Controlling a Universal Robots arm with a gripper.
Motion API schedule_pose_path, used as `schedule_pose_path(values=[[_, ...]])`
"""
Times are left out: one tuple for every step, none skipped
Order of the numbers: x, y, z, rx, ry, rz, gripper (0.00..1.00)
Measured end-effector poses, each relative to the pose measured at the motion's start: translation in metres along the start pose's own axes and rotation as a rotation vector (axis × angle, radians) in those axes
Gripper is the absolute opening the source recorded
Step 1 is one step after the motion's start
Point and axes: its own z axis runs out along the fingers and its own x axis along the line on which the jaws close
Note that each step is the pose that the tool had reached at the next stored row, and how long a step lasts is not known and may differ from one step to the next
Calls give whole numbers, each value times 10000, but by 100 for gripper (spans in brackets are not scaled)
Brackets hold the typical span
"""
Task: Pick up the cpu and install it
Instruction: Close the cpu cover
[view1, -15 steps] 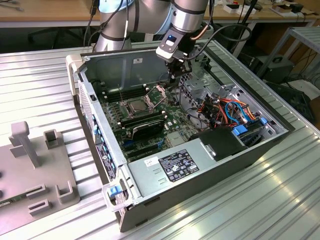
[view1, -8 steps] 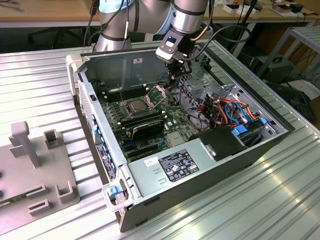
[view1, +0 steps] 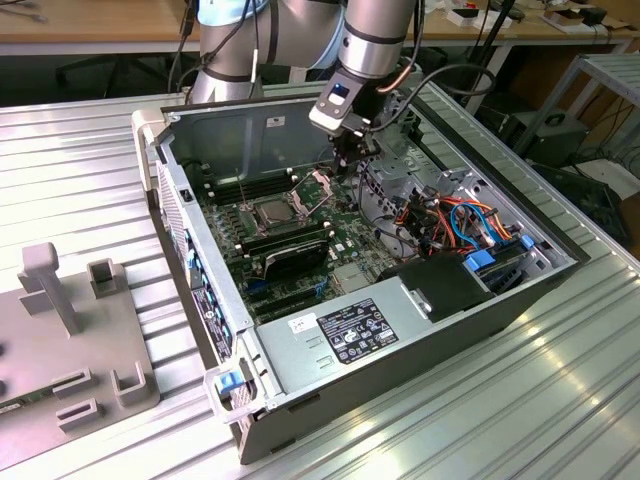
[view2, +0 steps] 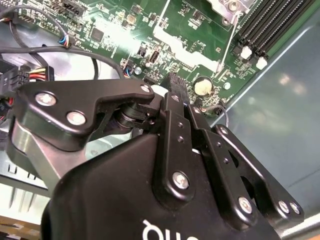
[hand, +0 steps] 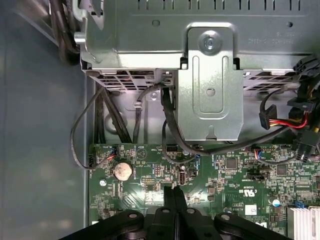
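In the exterior view the cpu (view1: 272, 212), a small silver-grey square, lies flat in the dark socket frame on the green motherboard (view1: 345, 225) inside the open computer case. The socket's hinged metal plate (view1: 316, 181) stands tilted up just behind it. My gripper (view1: 347, 165) hangs over the board to the exterior view's right of that plate, apart from the cpu. Both wrist views show its black fingers pressed together with nothing between them: gripper (view2: 173, 79), gripper (hand: 173, 189). Its tips hover above board components near a round coin battery (hand: 122, 171).
Black memory sticks (view1: 290, 245) lie in front of the socket. A metal drive cage (hand: 210, 80) and loose black cables (hand: 170, 130) sit close to the fingers. Orange and blue cables (view1: 465, 215) fill the case's right side. A grey fixture (view1: 70, 330) stands at the exterior view's left.
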Motion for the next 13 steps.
schedule_pose_path(values=[[0, -1, 14, 0, 1, 0, 11], [1, -2, 49, 0, 1, 0, 11], [1, -3, 58, 0, 1, 0, 11], [2, -4, 80, 0, 1, 0, 11], [2, -4, 89, -1, 0, 0, 11], [2, -5, 96, 0, 0, 1, 11], [2, -5, 100, 0, 1, 0, 11], [2, -5, 104, 0, -1, 0, 11], [1, -6, 105, 1, -2, 0, 11], [2, -6, 108, 0, -2, 0, 11], [2, -6, 114, -1, 2, 0, 11], [2, -7, 129, 0, 0, 0, 11], [3, -7, 142, 0, 0, 0, 11]])
